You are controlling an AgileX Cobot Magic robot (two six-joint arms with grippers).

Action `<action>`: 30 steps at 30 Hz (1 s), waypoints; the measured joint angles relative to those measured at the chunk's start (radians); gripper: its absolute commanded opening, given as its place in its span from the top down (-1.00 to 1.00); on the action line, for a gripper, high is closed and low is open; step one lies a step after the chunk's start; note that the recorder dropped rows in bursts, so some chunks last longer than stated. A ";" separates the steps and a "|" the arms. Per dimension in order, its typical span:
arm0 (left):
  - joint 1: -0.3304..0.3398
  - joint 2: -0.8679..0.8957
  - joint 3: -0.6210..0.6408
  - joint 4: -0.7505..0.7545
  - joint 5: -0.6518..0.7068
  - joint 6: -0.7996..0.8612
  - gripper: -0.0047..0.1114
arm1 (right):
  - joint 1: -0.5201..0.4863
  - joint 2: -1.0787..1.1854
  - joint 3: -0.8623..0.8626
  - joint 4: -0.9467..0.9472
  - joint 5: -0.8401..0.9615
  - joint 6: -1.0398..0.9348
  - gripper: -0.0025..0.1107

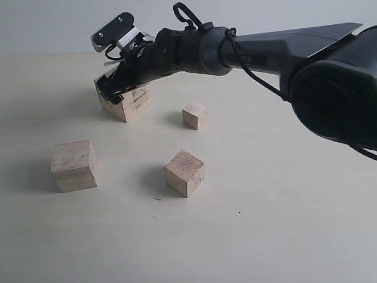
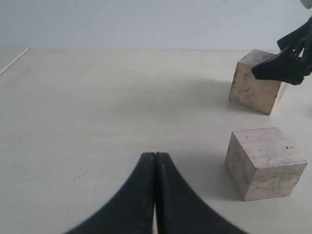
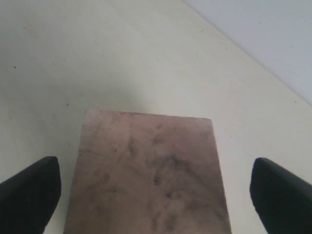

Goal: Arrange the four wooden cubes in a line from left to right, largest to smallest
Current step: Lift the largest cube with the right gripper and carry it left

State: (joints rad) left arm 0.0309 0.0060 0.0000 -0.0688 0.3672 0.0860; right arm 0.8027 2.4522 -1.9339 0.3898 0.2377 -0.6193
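Note:
The largest wooden cube (image 1: 134, 106), smudged dark on top, sits at the back left. My right gripper (image 1: 121, 89) reaches across and is low over it. In the right wrist view the cube (image 3: 146, 170) lies between the open fingers (image 3: 31, 190), with table showing on both sides. A second large cube (image 1: 74, 165) stands front left, a medium one (image 1: 185, 173) in the middle front, and the smallest (image 1: 195, 114) behind it. My left gripper (image 2: 155, 155) is shut and empty, well above the table.
The pale tabletop (image 1: 265, 224) runs on to the right and front of the cubes. The right arm's dark body (image 1: 330, 71) spans the upper right of the exterior view. A thin pale strip (image 2: 13, 61) lies near the table's far edge in the left wrist view.

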 measured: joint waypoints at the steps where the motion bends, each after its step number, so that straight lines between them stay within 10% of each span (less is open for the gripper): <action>1: 0.000 0.000 0.000 0.000 0.000 0.000 0.92 | 0.000 0.005 0.000 0.000 -0.002 0.000 -0.90; 8: 0.000 0.000 0.000 0.000 0.000 0.000 0.92 | 0.000 0.034 -0.013 0.000 -0.017 0.000 -0.69; 16: 0.000 0.000 0.000 0.000 0.000 0.000 0.92 | 0.000 0.034 -0.013 0.001 0.067 0.004 0.96; 25: 0.000 0.000 0.000 0.000 0.000 0.000 0.92 | 0.000 -0.115 -0.013 0.057 0.221 -0.014 0.96; 30: 0.000 0.000 0.000 0.000 0.000 0.000 0.92 | -0.002 -0.161 -0.013 0.422 0.362 -0.336 0.96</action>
State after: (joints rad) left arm 0.0309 0.0060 0.0000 -0.0688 0.3672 0.0860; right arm 0.8009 2.2914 -1.9465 0.8114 0.5997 -0.9558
